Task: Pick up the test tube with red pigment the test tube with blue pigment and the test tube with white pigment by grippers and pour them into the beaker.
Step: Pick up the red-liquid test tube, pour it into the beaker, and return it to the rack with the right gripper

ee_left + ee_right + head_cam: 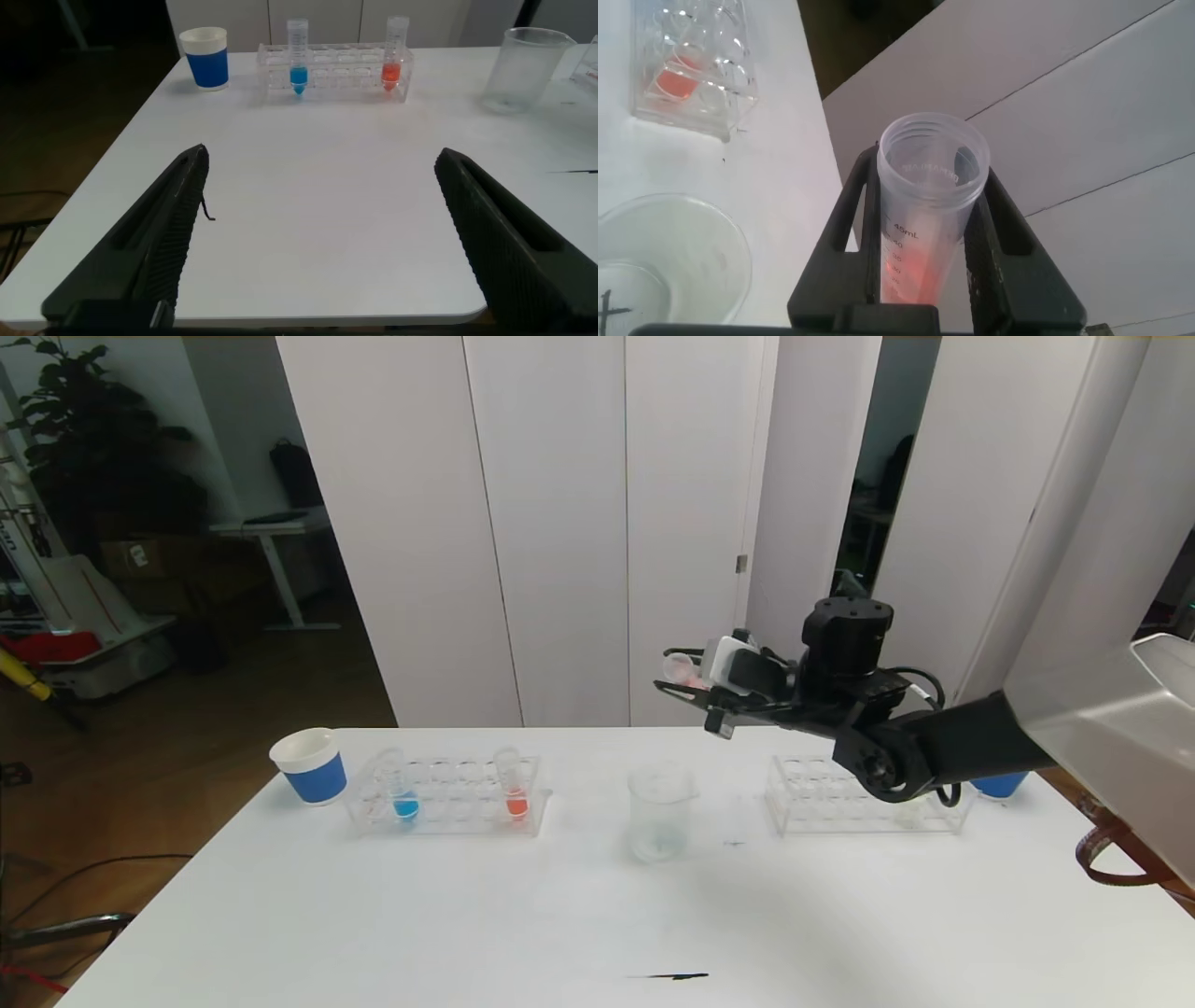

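From the head view, your right gripper (695, 695) hung in the air above the white table (597, 915), up and a little right of the beaker (661, 812), clamped on a tube with red pigment (684, 672) that lay close to level, its open mouth pointing toward your left. The beaker stood upright near the table's middle, between the two clear racks. In the left rack (446, 795) you had the test tube with blue pigment (401, 786) standing upright toward its left end and a second orange-red tube (513, 786) upright toward its right end. A white paper cup with a blue band (309, 765) stood just left of that rack. The right rack (864, 798) was partly hidden behind your right arm, and the white-pigment tube could not be made out.

In the left wrist view, your left gripper (322, 238) sat low at the table's near edge, jaws spread wide and holding nothing, well short of the blue tube (298, 67), the orange-red tube (395, 63), the cup (206, 58) and the beaker (528, 69).

In the right wrist view, the right gripper's fingers (994, 238) pinched the held tube (924, 215) on both sides; red pigment showed low inside it. The beaker's rim (710, 238) lay below, apart from the tube.
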`<control>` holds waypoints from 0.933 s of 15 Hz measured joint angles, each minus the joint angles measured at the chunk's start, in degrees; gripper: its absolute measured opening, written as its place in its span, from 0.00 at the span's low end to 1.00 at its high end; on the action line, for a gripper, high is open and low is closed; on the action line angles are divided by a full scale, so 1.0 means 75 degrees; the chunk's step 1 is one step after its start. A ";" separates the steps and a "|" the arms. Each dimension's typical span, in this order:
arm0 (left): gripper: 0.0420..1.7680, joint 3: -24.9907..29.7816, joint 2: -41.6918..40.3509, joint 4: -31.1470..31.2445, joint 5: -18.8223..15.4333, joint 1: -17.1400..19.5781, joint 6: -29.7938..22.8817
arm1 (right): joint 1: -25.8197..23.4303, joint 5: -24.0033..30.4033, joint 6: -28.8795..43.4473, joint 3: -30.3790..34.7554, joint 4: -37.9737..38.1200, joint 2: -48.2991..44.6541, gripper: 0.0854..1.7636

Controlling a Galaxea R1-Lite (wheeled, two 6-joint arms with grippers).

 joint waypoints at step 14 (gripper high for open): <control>0.98 0.0000 0.0000 0.0000 0.0003 0.0000 0.0000 | -0.0154 0.0504 -0.3673 -0.0548 0.0569 0.0470 0.29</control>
